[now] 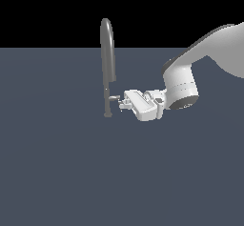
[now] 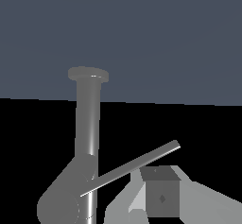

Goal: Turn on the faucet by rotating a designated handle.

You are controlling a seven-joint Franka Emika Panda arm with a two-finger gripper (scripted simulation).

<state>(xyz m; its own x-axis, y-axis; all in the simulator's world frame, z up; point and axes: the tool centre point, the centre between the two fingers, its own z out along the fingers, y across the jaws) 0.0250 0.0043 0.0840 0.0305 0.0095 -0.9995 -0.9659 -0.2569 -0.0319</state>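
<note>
Jaw state impossible to tell; white gripper [image 1: 123,103] reaching beside the short light-grey lever handle [image 1: 114,97] on the tall grey gooseneck faucet [image 1: 108,63].

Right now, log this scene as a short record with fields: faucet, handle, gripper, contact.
faucet: tall grey faucet, upright on the dark surface
handle: thin handle projecting sideways from the lower stem, toward the exterior view's right
gripper: gripper level with the handle, at its outer end
contact: cannot tell whether the fingers touch the handle
</note>
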